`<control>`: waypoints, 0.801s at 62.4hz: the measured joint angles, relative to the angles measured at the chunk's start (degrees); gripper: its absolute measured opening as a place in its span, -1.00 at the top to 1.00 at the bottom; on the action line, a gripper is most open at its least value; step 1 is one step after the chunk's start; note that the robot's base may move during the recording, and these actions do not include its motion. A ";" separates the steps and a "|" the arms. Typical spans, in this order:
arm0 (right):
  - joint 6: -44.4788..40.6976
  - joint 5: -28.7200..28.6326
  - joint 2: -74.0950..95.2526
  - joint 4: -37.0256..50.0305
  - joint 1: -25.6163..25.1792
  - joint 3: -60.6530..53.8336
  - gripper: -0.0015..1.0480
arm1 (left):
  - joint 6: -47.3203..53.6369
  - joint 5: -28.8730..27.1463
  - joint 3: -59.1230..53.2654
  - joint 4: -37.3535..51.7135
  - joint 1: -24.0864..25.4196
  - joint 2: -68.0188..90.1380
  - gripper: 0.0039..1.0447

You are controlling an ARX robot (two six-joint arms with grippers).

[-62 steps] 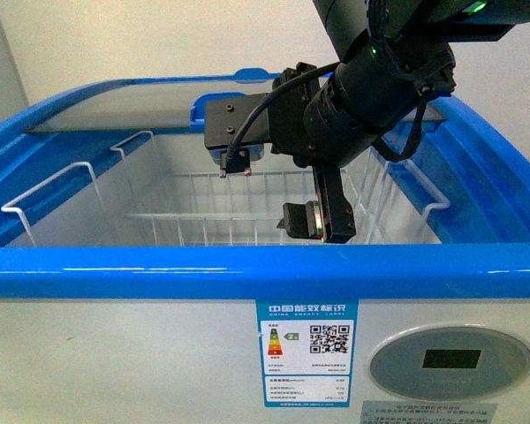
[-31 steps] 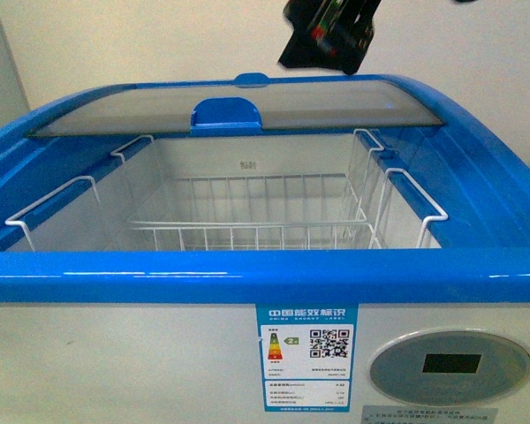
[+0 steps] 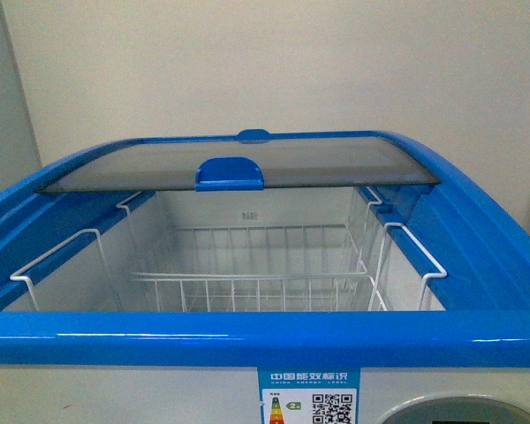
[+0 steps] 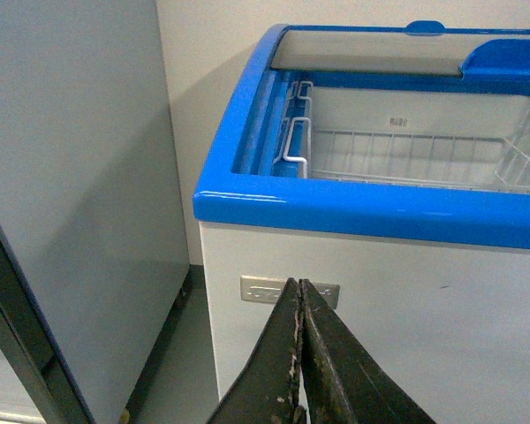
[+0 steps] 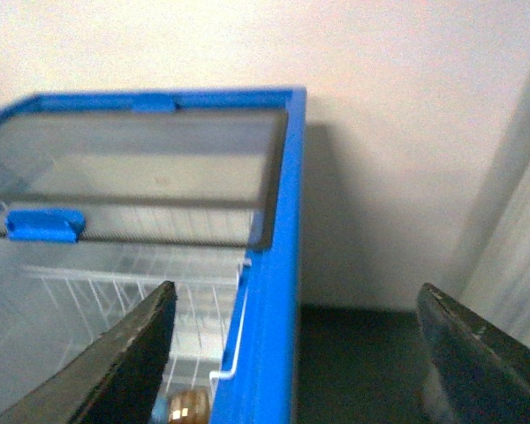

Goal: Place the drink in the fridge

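- The fridge [image 3: 247, 340] fills the front view: blue rim, its curved glass lid [image 3: 238, 170] slid to the far side, the near half of the chest open. A blue lid handle [image 3: 230, 174] sits at the lid's near edge.
- White wire baskets [image 3: 247, 278] hang inside; in the front view those in sight hold nothing visible, and neither arm shows there.
- In the left wrist view the left gripper [image 4: 300, 353] has its two dark fingers [image 4: 278, 371] pressed together, nothing between them. It hangs outside the chest, low in front of the fridge's white side wall near its corner, below the rim.
- Beside that corner stands a tall grey-white cabinet [image 4: 71, 177].
- In the right wrist view the right gripper [image 5: 300, 353] has its fingers [image 5: 132, 353] spread wide and empty, above the fridge's rim with the floor beyond it.
- Down inside the chest, just beside the wall below that rim, a small brown rounded object [image 5: 187, 408] shows next to the inner fingertip, not touching it. It may be the drink, but the view is blurred and cut off, so I cannot tell for sure.
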 joint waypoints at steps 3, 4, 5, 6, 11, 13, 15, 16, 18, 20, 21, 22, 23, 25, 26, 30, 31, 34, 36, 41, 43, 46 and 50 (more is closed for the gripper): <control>-1.03 -0.59 -1.75 5.70 -0.20 -4.55 -0.36 | 0.00 -0.02 0.00 0.00 0.00 0.00 0.96; -1.14 -0.66 -2.16 6.93 -0.28 -5.70 -0.33 | 0.00 0.00 0.00 0.00 0.00 0.00 0.96; -1.42 -0.81 -2.93 8.96 -0.50 -7.82 -0.26 | 0.00 -0.02 -0.02 0.00 0.00 0.00 0.96; -1.46 -0.83 -3.30 9.81 -0.61 -8.85 -0.23 | 0.00 0.00 0.00 0.00 0.00 0.00 0.96; -1.88 -1.18 -5.14 13.25 -1.36 -14.23 -0.03 | 0.00 0.00 0.00 0.00 0.00 0.00 0.96; -2.01 -1.22 -5.86 14.25 -1.81 -16.61 0.07 | 0.00 0.00 0.00 0.00 0.00 0.00 0.96; -2.16 -1.42 -6.64 15.06 -2.12 -18.82 0.17 | 0.00 0.00 0.00 0.00 0.00 0.00 0.96; -2.16 -1.51 -6.93 15.32 -2.19 -19.52 0.20 | 0.00 0.00 0.00 0.00 0.00 0.00 0.96; -2.38 -1.81 -7.80 16.04 -2.40 -21.42 0.30 | 0.00 0.00 0.00 0.00 0.00 0.00 0.96; -2.47 -2.03 -8.41 16.52 -2.51 -22.56 0.36 | 0.00 0.00 0.00 0.00 0.00 0.00 0.96; -2.54 -2.43 -9.07 16.98 -2.69 -23.63 0.43 | 0.00 0.00 0.00 0.00 0.00 0.00 0.96; -2.56 -2.95 -9.42 17.18 -2.99 -24.13 0.46 | 0.00 0.00 0.00 0.00 0.00 0.00 0.96; -2.58 -4.83 -10.10 17.55 -3.72 -25.05 0.53 | 0.00 0.00 0.00 0.00 0.00 0.00 0.96; -2.73 -6.25 -11.34 18.32 -5.22 -26.77 0.66 | 0.00 0.00 0.00 0.00 0.00 0.00 0.96; -2.78 -6.29 -11.98 18.64 -5.75 -27.58 0.73 | 0.00 0.00 0.00 0.00 0.00 0.00 0.96; -2.99 -6.10 -14.14 19.65 -6.88 -30.77 0.95 | 0.00 0.02 0.00 0.00 0.00 0.00 0.96; -2.82 -6.19 -14.64 19.85 -6.88 -31.56 0.95 | 0.00 0.00 0.00 0.00 0.00 0.00 0.96; -2.93 -6.34 -15.76 20.20 -6.88 -33.42 0.95 | 0.00 0.02 0.00 0.00 0.00 0.00 0.96; -2.93 -6.36 -16.65 20.44 -6.88 -34.71 0.95 | 0.00 0.00 0.00 0.00 0.00 0.00 0.96; -2.93 -6.49 -18.93 20.79 -6.91 -37.29 0.95 | 0.00 -0.02 0.00 0.00 0.00 0.00 0.96; -2.93 -6.47 -19.87 20.81 -6.91 -38.16 0.95 | 0.00 0.00 0.00 0.00 0.00 0.00 0.96; -2.93 -6.47 -21.20 20.81 -6.91 -39.52 0.95 | 0.00 0.00 0.00 0.00 0.00 0.00 0.96; -2.93 -6.47 -22.29 20.79 -6.91 -40.57 0.95 | 0.00 0.00 0.00 0.00 0.00 0.00 0.96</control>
